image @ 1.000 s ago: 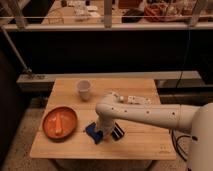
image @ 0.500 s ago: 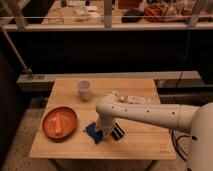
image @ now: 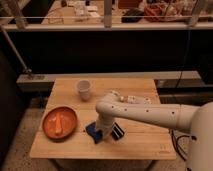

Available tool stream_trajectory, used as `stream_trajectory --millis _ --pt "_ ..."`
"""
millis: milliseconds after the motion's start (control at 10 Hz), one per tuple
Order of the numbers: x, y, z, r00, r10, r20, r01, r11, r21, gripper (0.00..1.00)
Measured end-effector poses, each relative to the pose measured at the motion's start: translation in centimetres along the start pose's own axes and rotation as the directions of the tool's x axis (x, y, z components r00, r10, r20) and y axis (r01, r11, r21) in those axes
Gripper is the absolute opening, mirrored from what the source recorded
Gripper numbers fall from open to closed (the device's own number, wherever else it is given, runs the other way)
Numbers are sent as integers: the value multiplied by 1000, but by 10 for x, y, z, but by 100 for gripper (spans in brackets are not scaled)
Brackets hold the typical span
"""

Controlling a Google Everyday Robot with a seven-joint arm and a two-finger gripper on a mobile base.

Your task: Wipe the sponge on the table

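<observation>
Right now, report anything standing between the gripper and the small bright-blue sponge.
Nothing visible does. The shut gripper is down at the small bright-blue sponge on the light wooden table; the black white-striped bar lies beside them.

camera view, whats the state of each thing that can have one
small bright-blue sponge: lying on the light wooden table, gripped
tool: shut on the sponge, low at the table's front middle
white cup: upright, apart from the arm
round orange plate: flat, holding an orange piece
</observation>
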Motion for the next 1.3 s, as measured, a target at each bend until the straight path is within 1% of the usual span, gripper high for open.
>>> stream_trajectory --millis 700,1300 --pt "-4 -2 1 999 52 10 -52 999 -4 7" --pt "-7 -3 2 994 111 19 -111 994 -9 7"
